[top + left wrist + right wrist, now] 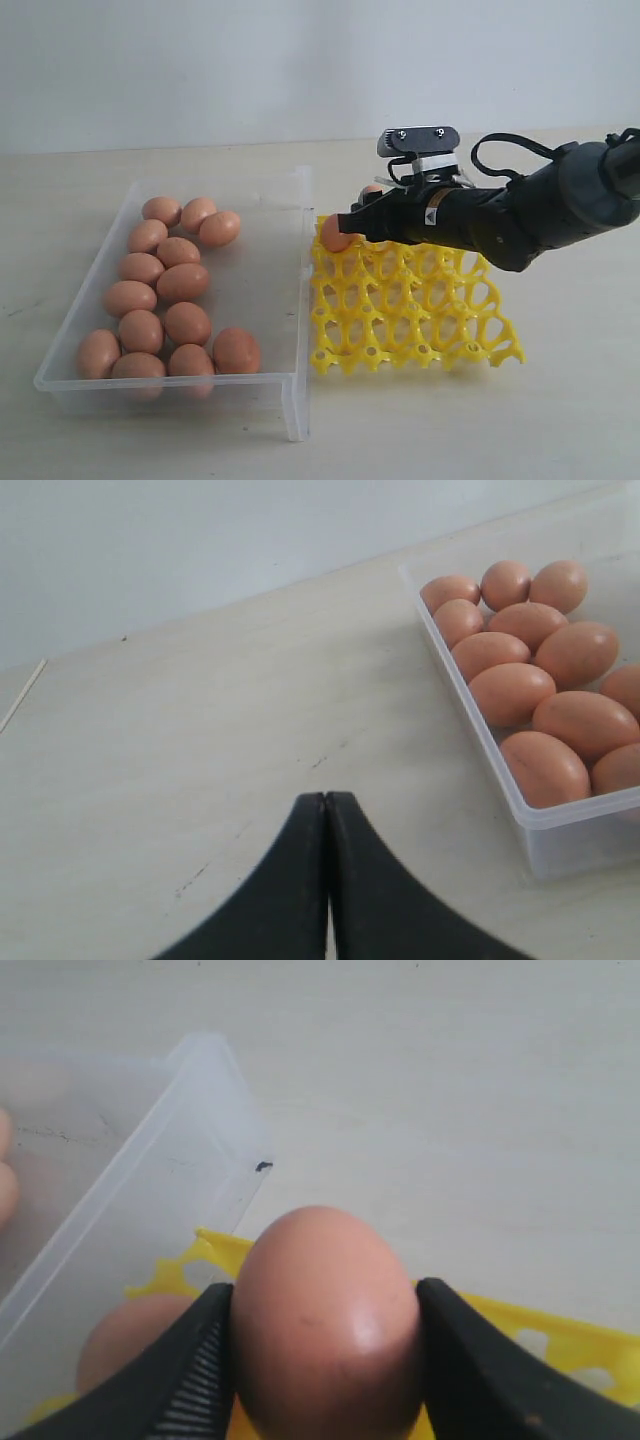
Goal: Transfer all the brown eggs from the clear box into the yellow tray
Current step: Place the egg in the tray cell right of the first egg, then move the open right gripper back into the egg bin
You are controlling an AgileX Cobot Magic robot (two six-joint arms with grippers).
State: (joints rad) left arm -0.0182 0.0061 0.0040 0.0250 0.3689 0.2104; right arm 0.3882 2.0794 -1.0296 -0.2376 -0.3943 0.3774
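Closed fingers (290, 900) near clear box (580, 845) holding perhaps eleven brown eggs (510, 693).

you see smooth, matt brown eggs (183, 283), a clear box (262, 300) of glossy plastic, a yellow tray (420, 322) of plastic too.

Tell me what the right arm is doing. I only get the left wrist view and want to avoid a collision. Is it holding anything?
Observer: Yes, the right gripper has its fingers closed on a brown egg.
Operator: Where is it?
Observer: Over the yellow tray, at the back corner beside the clear box.
Operator: Anything in the tray yet?
Observer: A second egg sits in the tray right beside the held one.
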